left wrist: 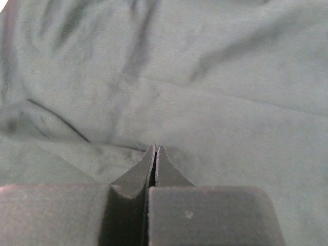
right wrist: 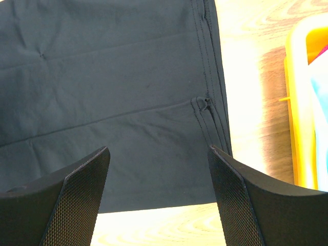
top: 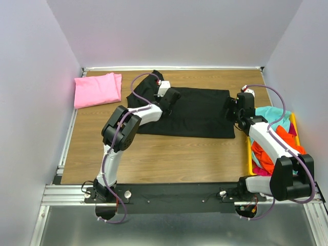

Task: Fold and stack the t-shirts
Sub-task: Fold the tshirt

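Black t-shirt (top: 200, 113) is lying spread on the tabletop (top: 169, 159); left wrist view alone is showing the left end effector (left wrist: 155, 148) shut tight against it, right end effector (right wrist: 158, 148) hovering wide open, empty, over its hem

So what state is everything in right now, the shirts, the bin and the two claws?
black t-shirt: spread flat on the table, bunched at its left end.
pink t-shirt: folded, at the far left corner.
yellow bin: holds unfolded shirts in a heap.
left gripper: shut, tips down on the black cloth.
right gripper: open, above the black shirt's right edge.
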